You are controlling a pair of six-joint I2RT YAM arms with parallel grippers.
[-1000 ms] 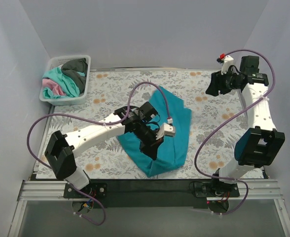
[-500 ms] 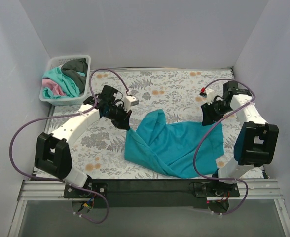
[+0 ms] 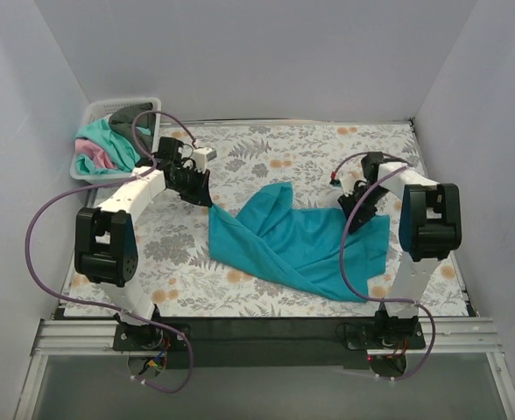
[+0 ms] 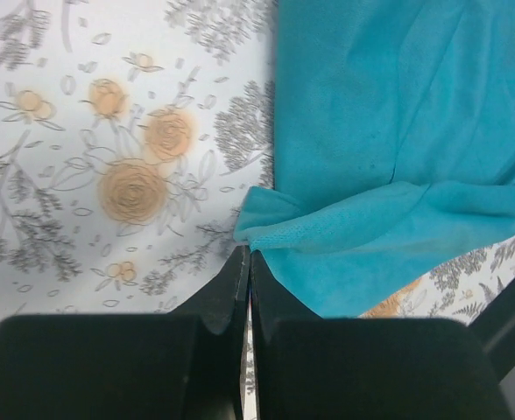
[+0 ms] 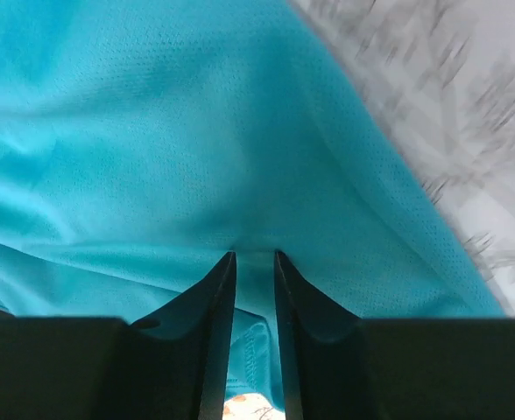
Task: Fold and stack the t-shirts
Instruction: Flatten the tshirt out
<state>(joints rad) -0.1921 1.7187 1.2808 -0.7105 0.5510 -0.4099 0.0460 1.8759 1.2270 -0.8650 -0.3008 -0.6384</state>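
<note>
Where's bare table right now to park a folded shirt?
Widest: the far strip of table cover between the back wall and the teal shirt. Smaller: near-left, between the left arm and the shirt's edge. Crowded: the middle, shirt held by left gripper, with right gripper open over it; the far-left corner by the basket.

A: Teal t-shirt: knit cloth, matt. A fine mesh texture shows in the right wrist view.

B: Agreed. In the left wrist view it reads soft and slightly fuzzy, with a stitched hem. Table cover: floral-printed cloth, matt, flat.

A: Left gripper and right gripper: black, smooth and matt. They look like plastic.

B: Basket, far left: white slotted plastic with a faint sheen. Cable: purple, smooth jacket.
</note>
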